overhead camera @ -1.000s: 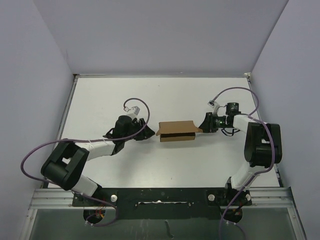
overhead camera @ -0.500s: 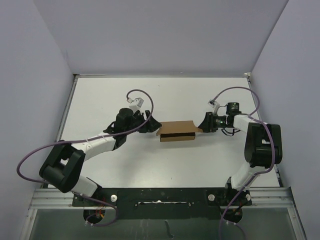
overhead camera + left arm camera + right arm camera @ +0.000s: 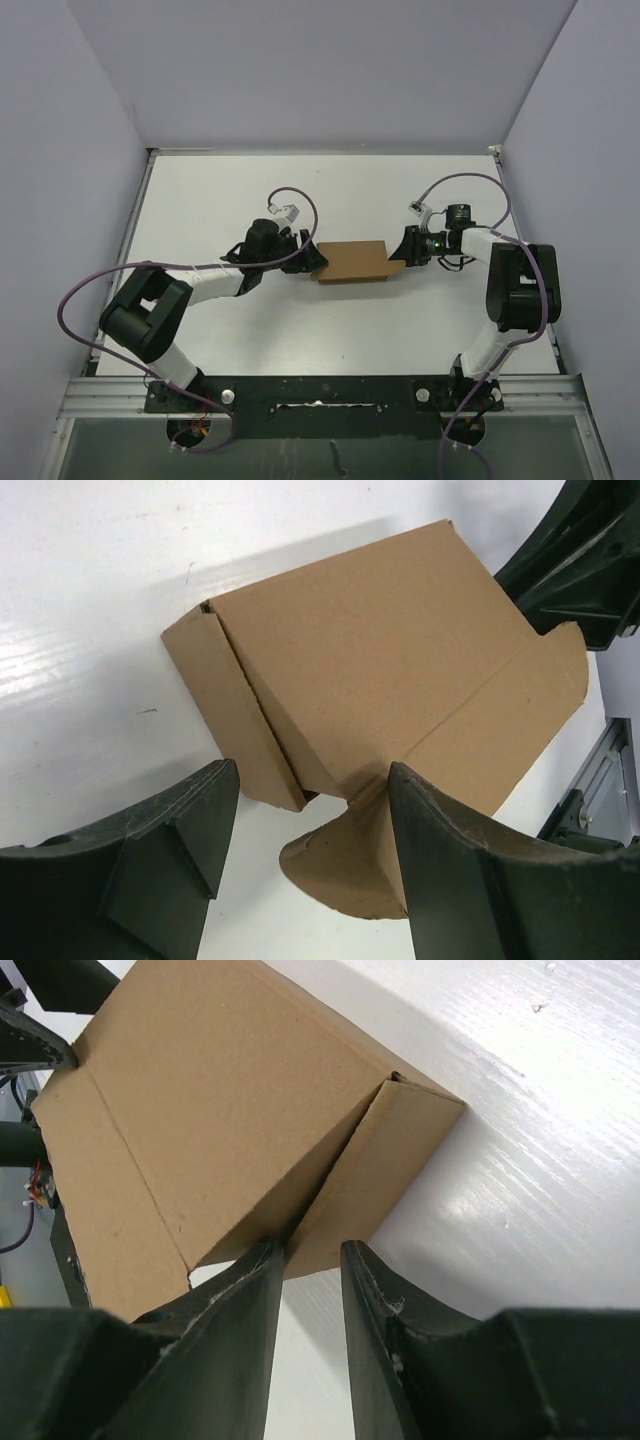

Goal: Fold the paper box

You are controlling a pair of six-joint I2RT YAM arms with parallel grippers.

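The paper box (image 3: 352, 262) is a small brown carton lying flat on the white table between the two arms. My left gripper (image 3: 312, 262) is at its left end. In the left wrist view the box (image 3: 380, 660) has its top panel folded down. A rounded flap (image 3: 350, 870) sticks out between my left gripper's (image 3: 312, 775) open jaws and leans on the right finger (image 3: 470, 880). My right gripper (image 3: 398, 250) is at the box's right end. In the right wrist view its (image 3: 310, 1250) jaws stand narrowly apart, tips at the lower edge of the box's (image 3: 220, 1110) end flap (image 3: 370, 1180).
The white table (image 3: 250, 330) is enclosed by pale purple walls (image 3: 330, 70) on three sides. A black rail (image 3: 320, 390) carrying the arm bases runs along the near edge. Purple cables loop above both wrists.
My left arm has swung right until its gripper reached the box's left end, and its jaws opened wider. The box's top now lies flat. The right jaws parted slightly.
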